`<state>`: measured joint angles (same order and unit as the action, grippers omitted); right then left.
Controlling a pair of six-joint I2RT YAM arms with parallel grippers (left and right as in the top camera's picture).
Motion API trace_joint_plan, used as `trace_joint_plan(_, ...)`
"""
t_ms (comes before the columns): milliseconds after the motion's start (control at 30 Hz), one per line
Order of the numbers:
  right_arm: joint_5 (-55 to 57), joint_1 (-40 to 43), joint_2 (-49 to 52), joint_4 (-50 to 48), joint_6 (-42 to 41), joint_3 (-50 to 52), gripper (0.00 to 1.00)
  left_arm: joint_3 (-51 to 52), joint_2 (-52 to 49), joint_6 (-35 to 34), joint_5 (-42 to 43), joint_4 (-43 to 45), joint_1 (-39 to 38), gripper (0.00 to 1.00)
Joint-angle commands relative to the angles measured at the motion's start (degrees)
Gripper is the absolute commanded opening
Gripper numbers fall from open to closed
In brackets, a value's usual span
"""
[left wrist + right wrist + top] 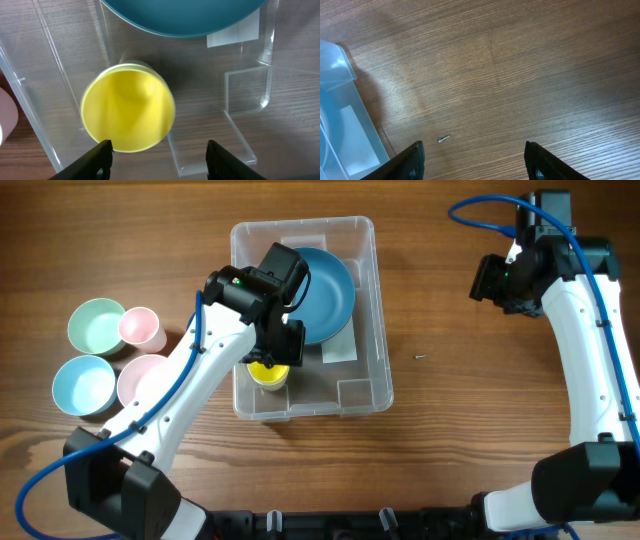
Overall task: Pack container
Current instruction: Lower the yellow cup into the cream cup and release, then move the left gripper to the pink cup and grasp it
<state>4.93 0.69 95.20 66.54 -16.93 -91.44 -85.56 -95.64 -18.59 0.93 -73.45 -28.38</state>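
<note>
Around the bin, on the wooden table (450, 440): four pieces of crockery grouped to its left, well apart from it. They are a green bowl (96, 325), a small pink cup (141, 328), a light blue bowl (83, 383) and a pink bowl (140, 378), partly under the left arm. To the bin's right, a tiny screw (421, 358) lies alone on bare wood; it also shows in the right wrist view (444, 138).

Obstruction: from overhead, the left arm crosses the bin's left wall and its wrist covers the middle of that side, hiding part of the inside.

The container (378, 310) sits a little left of the table's centre, long side running away from the robot. It is clear plastic with rounded corners and moulded ridges (250, 100) in the floor; the wood grain shows through. A white label (340, 348) sits on the base, half under a large blue plate (325, 295) that fills the far half. In the near left corner a yellow cup (127, 110) stands upright, mouth up, just beside the left wall and close to the plate's edge. One corner of the bin shows at the left of the right wrist view (340, 125).

Left gripper (157, 150): above the bin's near end, fingers spread, nothing between them; the cup stands below the fingers.

Right gripper (472, 155): off to the right over bare table, well clear of the bin, fingers spread wide and holding nothing
</note>
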Motion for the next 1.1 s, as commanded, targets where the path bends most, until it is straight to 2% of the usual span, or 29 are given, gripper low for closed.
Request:
trace_joint_plan(0, -0.5, -0.2, -0.6, 0.2, -1.0, -0.6, 0.65, -1.5, 1.4, 0.1, -0.8, -0.6, 0.3, 0.58)
trace_joint_plan(133, -0.5, -0.2, -0.6, 0.2, -1.0, -0.6, 0.65, -4.3, 5.8, 0.1, -7.6, -1.3, 0.6, 0.61)
trace_joint_plan(233, -0.5, -0.2, -0.6, 0.3, -1.0, -0.6, 0.65, -4.6, 11.5, -0.1, -12.3, -1.5, 3.8, 0.64)
trace_joint_plan(467, -0.5, -0.2, -0.6, 0.3, -1.0, -0.6, 0.65, -4.6, 18.0, -1.6, -11.7, -1.6, 21.1, 0.73)
trace_joint_plan(800, -0.5, -0.2, -0.6, 0.3, -0.8, -0.6, 0.65, -4.6, 7.0, -1.2, -11.5, -0.8, 32.5, 0.75)
trace_joint_plan(1067, -0.5, -0.2, -0.6, 0.1, -0.9, -0.6, 0.65, -4.6, -2.7, -1.2, -11.5, -0.2, 33.9, 0.75)
